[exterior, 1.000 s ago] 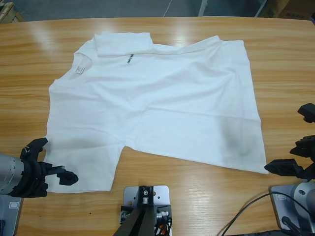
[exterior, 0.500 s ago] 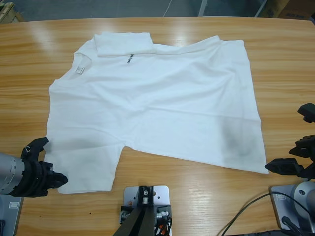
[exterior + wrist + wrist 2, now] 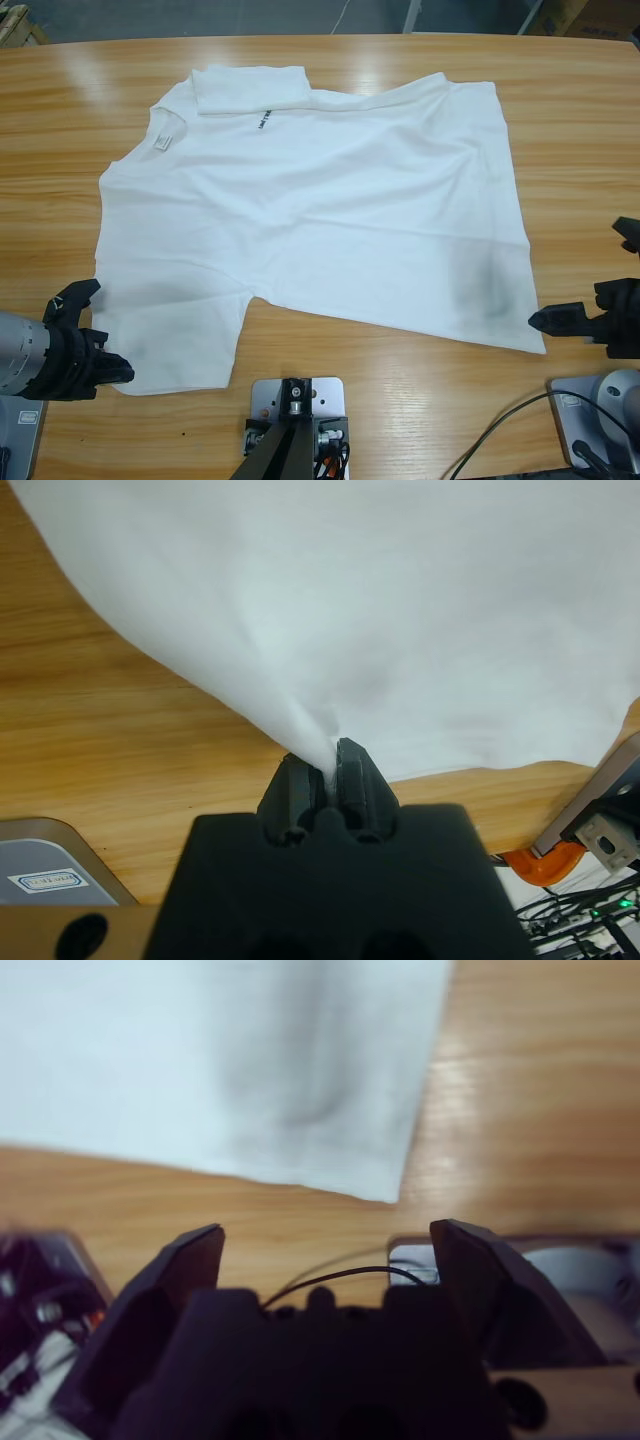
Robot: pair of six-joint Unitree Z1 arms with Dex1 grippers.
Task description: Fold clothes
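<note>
The white T-shirt (image 3: pixel 310 210) lies spread flat on the wooden table, neck label (image 3: pixel 163 142) to the left and its far sleeve (image 3: pixel 250 88) folded over. At the shirt's near left sleeve corner, my left gripper (image 3: pixel 105 365) is shut on the fabric. The left wrist view shows that gripper (image 3: pixel 325 775) pinching a bunched peak of the white cloth (image 3: pixel 400 610). My right gripper (image 3: pixel 580 275) stands open just off the shirt's near right corner. In the right wrist view that corner (image 3: pixel 385 1195) lies on the table ahead of the gripper (image 3: pixel 328 1232), not between its jaws.
Bare table (image 3: pixel 420 390) runs along the near edge between the two arms and beyond the shirt at the far side. Black cables (image 3: pixel 510 430) trail at the bottom right. An orange clamp (image 3: pixel 545 865) shows under the table edge in the left wrist view.
The left gripper's jaws have closed on the sleeve corner. The right gripper has shifted a little toward the shirt's near right corner.
</note>
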